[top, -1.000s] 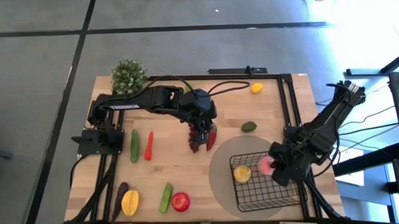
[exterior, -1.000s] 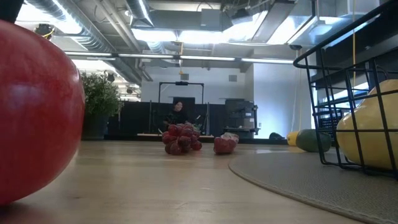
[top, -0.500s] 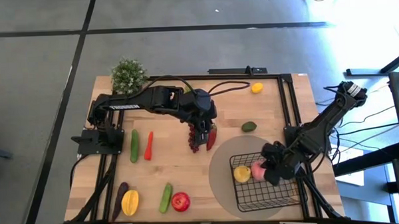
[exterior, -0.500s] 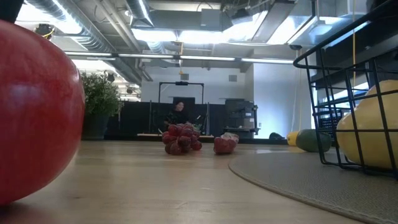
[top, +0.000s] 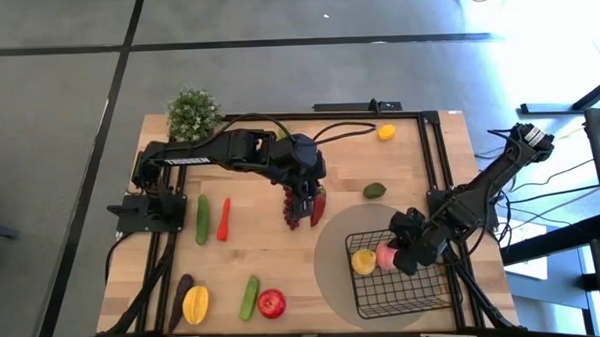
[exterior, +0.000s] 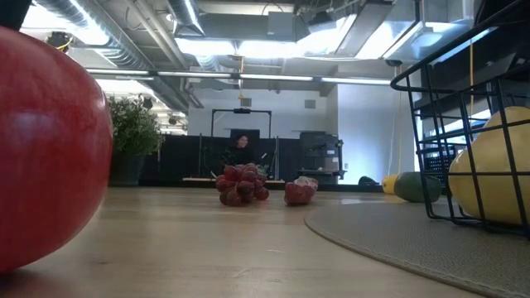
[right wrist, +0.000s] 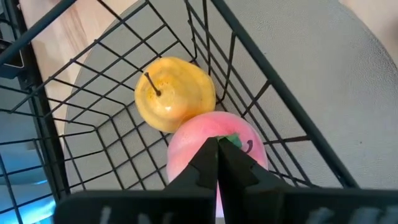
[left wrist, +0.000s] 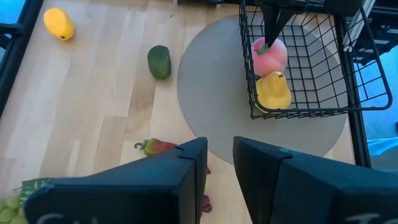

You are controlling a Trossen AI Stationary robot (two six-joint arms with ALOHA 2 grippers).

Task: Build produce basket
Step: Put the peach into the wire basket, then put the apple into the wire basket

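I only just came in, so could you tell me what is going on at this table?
The right claw, shut, touches a pink toy peach inside the black wire-mesh basket, beside a yellow toy pear. The left claw hangs over a bunch of dark red toy grapes mid-table. A red toy apple, cucumbers and other produce lie on the wooden table outside the basket.

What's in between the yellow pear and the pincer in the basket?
The pink peach. In the high view it sits between the pear and the right pincer, inside the basket.
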